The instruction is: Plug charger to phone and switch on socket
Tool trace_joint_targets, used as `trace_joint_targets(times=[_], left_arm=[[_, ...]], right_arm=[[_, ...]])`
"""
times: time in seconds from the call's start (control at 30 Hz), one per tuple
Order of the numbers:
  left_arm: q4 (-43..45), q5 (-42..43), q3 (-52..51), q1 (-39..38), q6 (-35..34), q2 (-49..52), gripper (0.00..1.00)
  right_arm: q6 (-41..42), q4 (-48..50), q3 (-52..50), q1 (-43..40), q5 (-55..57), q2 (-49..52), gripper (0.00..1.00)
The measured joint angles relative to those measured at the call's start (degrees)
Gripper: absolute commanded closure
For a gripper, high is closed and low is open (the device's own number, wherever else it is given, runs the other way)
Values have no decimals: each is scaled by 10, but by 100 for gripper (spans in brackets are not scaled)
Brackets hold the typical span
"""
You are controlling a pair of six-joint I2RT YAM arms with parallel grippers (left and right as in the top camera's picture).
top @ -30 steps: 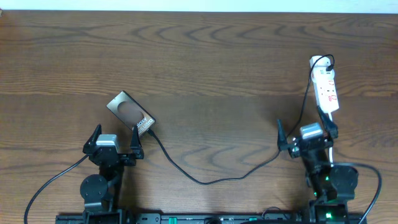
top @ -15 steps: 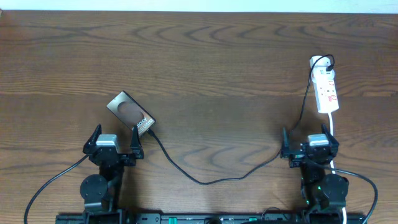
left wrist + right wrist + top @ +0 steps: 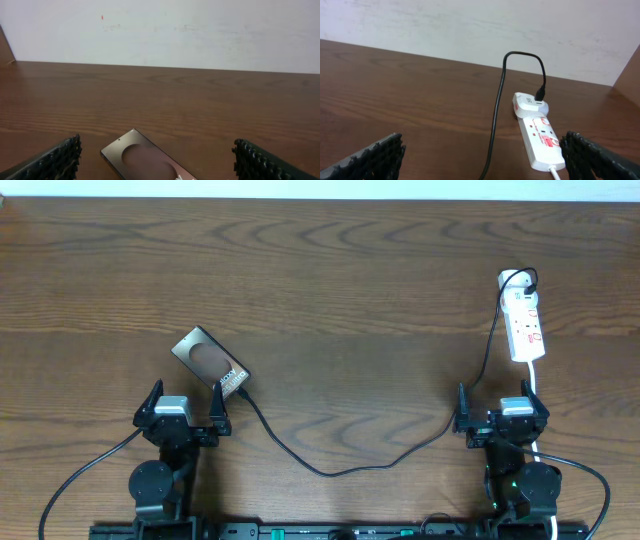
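The phone point(image 3: 210, 360) lies flat and angled at left of centre; it also shows in the left wrist view point(image 3: 145, 161). The charger cable point(image 3: 330, 470) runs from the phone's lower end in a low loop to the white adapter on the socket point(image 3: 526, 323) at the far right. The socket point(image 3: 540, 137) and cable point(image 3: 495, 115) show in the right wrist view. My left gripper point(image 3: 184, 420) is open and empty just below the phone. My right gripper point(image 3: 500, 420) is open and empty below the socket.
The socket's white cord point(image 3: 534, 395) runs down past my right gripper. Thick black base cables point(image 3: 80, 475) curl at the front corners. A white wall point(image 3: 160, 30) lies beyond the table's far edge.
My right arm has drawn back from the socket toward the front edge and settled there. The left arm, phone and cable have not moved.
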Motion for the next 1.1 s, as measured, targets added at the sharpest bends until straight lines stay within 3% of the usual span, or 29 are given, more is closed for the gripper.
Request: trace_joint_targets(times=[1.1], left_arm=[[0, 0, 0, 0, 0, 0, 5]], right_arm=[[0, 0, 0, 7, 2, 0, 1]])
